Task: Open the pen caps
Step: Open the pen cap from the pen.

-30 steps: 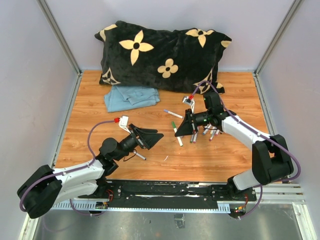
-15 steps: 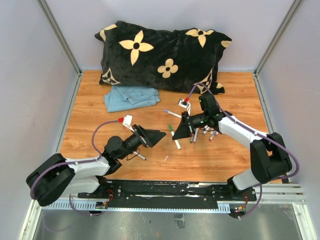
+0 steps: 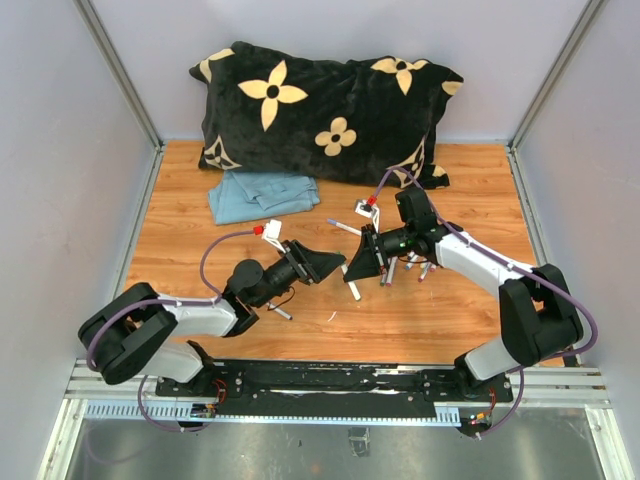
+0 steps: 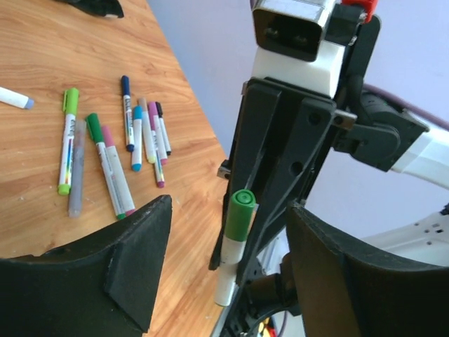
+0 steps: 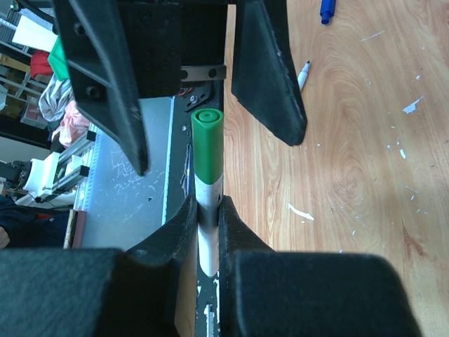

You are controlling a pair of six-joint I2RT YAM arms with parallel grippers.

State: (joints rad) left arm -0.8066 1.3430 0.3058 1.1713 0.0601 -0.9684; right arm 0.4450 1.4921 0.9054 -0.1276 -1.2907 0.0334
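Observation:
My right gripper (image 5: 208, 205) is shut on the white barrel of a marker pen (image 5: 208, 242). The pen's green cap (image 5: 208, 149) sticks out past the fingertips. In the left wrist view the same green cap (image 4: 240, 213) stands between the two pads of my left gripper (image 4: 230, 209), with a gap on each side. The left gripper is open and touches nothing. From above, the left gripper (image 3: 328, 265) and the right gripper (image 3: 360, 262) meet tip to tip over the middle of the table. Several more capped pens (image 4: 119, 158) lie on the wood in a loose group.
A black flowered pillow (image 3: 320, 110) lies at the back, with a folded blue cloth (image 3: 262, 193) in front of it. A purple-capped pen (image 3: 345, 228) lies behind the grippers, and an uncapped pen (image 3: 281, 313) lies by the left arm. Metal rails edge the table.
The left arm has reached right until its fingers straddle the green cap, and its jaws have narrowed a little. The right gripper has shifted slightly left with the pen in it.

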